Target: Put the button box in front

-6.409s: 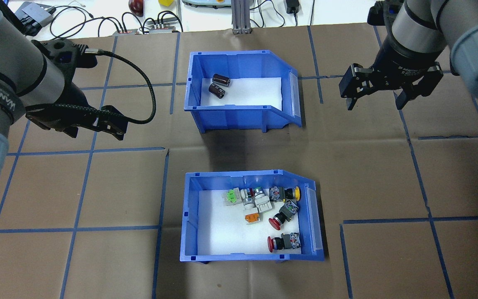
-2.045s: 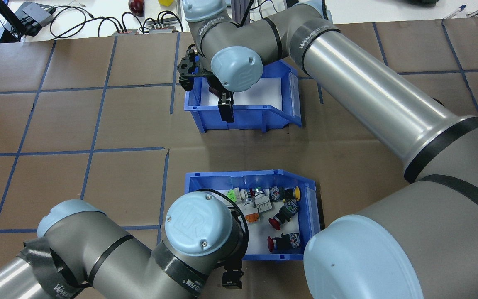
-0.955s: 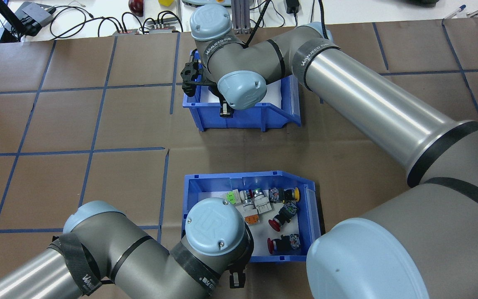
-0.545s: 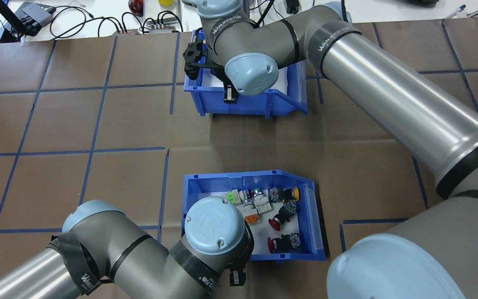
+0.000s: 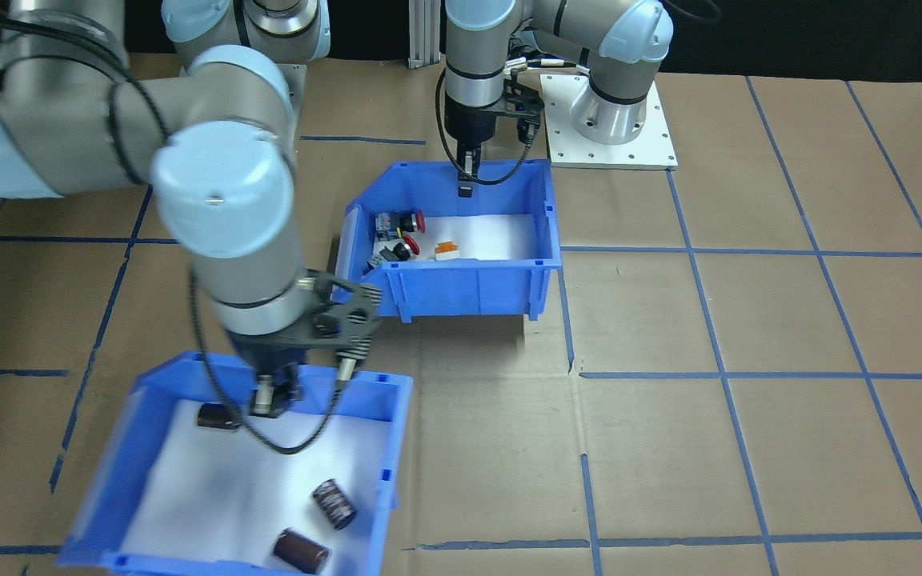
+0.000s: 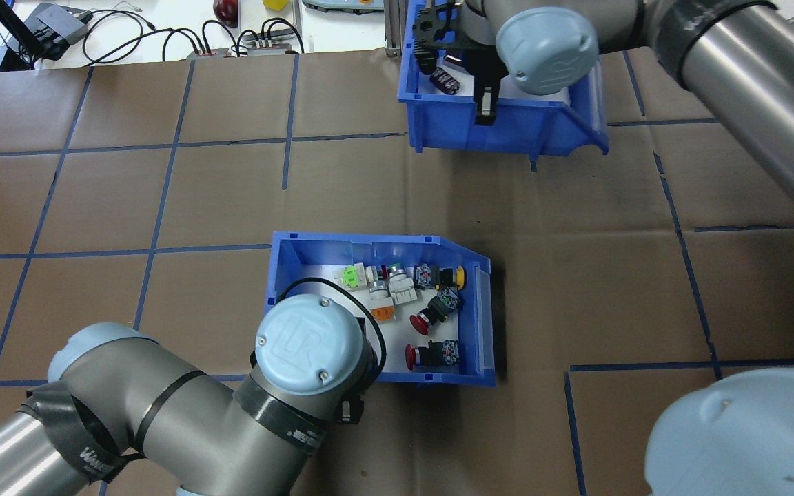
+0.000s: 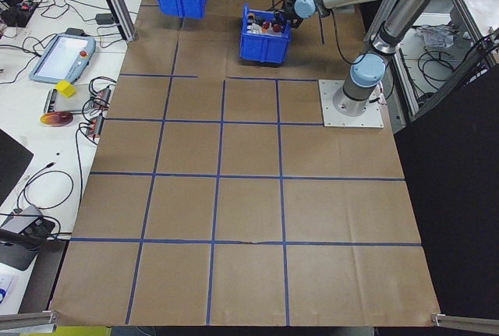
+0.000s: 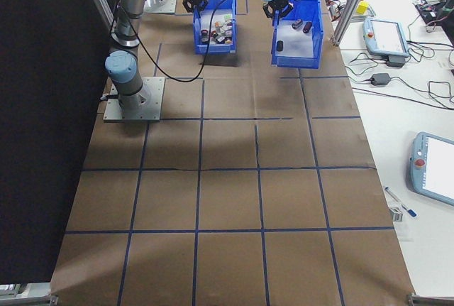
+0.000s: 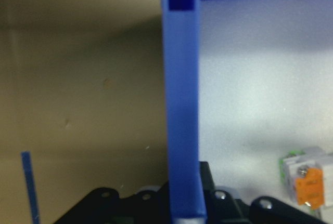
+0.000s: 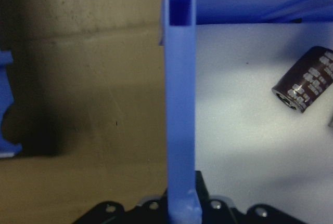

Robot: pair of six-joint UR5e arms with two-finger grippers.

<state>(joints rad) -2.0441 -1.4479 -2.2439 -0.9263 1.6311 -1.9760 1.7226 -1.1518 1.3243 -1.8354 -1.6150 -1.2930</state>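
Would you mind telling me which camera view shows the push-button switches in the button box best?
The overhead exterior view: the switches lie unobstructed in the button box. The front-facing view hides most behind the near wall, the left wrist view catches one orange-and-green corner, and the side views show them tiny.

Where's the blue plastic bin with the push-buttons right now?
Overhead view: the blue plastic button bin sits low-centre on the brown paper, left pincer on its near wall; the blue cylinder bin is beyond, upper right.
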